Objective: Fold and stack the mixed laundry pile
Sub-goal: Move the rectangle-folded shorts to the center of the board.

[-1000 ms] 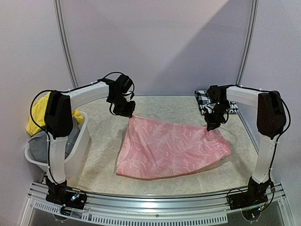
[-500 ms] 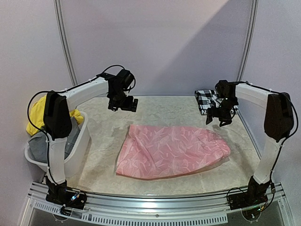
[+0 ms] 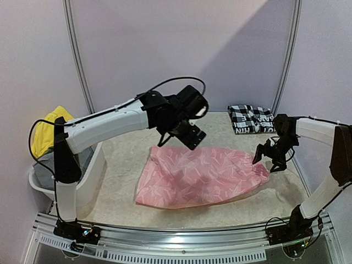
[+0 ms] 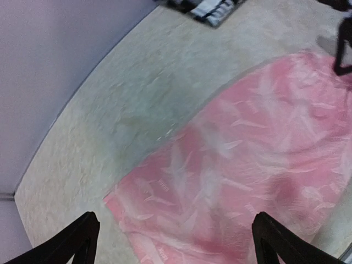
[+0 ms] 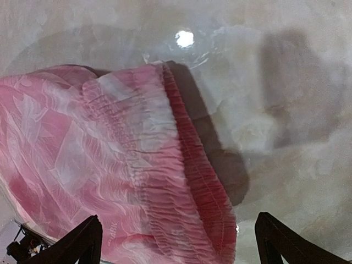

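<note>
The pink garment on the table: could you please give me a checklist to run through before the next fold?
1. Left gripper open, holding nothing: ok.
2. Right gripper open, holding nothing: ok.
3. Pink garment lying spread flat: ok.
4. Its gathered waistband in view below the right gripper: ok.
5. Folded checked shirt apart from the pink garment: ok.
6. Garment edges free of creases: cannot tell, the left wrist view is blurred.

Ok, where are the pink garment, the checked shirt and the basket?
pink garment (image 3: 201, 176), top view, middle of the spread cloth.
checked shirt (image 3: 250, 119), top view, middle of its folded top face.
basket (image 3: 92, 171), top view, its bare outer wall.
</note>
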Controlling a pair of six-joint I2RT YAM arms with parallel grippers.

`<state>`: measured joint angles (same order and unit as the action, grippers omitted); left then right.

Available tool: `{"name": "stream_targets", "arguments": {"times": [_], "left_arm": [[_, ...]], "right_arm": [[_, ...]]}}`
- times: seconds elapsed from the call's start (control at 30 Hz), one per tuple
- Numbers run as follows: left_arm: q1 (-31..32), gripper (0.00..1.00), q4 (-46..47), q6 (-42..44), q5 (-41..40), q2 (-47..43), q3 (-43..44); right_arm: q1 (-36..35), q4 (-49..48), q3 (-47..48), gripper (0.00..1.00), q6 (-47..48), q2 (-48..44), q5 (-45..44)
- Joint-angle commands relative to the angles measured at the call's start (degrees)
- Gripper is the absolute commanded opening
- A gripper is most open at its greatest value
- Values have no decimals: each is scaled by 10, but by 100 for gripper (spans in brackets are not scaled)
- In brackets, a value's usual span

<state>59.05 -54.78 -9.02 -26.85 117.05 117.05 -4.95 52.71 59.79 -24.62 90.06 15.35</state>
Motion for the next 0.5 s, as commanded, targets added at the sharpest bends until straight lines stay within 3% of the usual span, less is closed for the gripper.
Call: {"name": "stream_targets", "arguments": {"times": [0.0,0.13,0.3,0.47], "left_arm": [[84,99,77,142,14,50,38],[130,98,139,185,108,91,54],[141,87,131,139,182,145,73],[143,74,137,98,199,157,24]], "right_arm": [[8,8,4,99,-48,-82,-42],[10,38,12,99,-72,-135,-73],[9,46,-14,99,-68,-157,-65],[9,7,-38,85,-26,-147,-59]]}}
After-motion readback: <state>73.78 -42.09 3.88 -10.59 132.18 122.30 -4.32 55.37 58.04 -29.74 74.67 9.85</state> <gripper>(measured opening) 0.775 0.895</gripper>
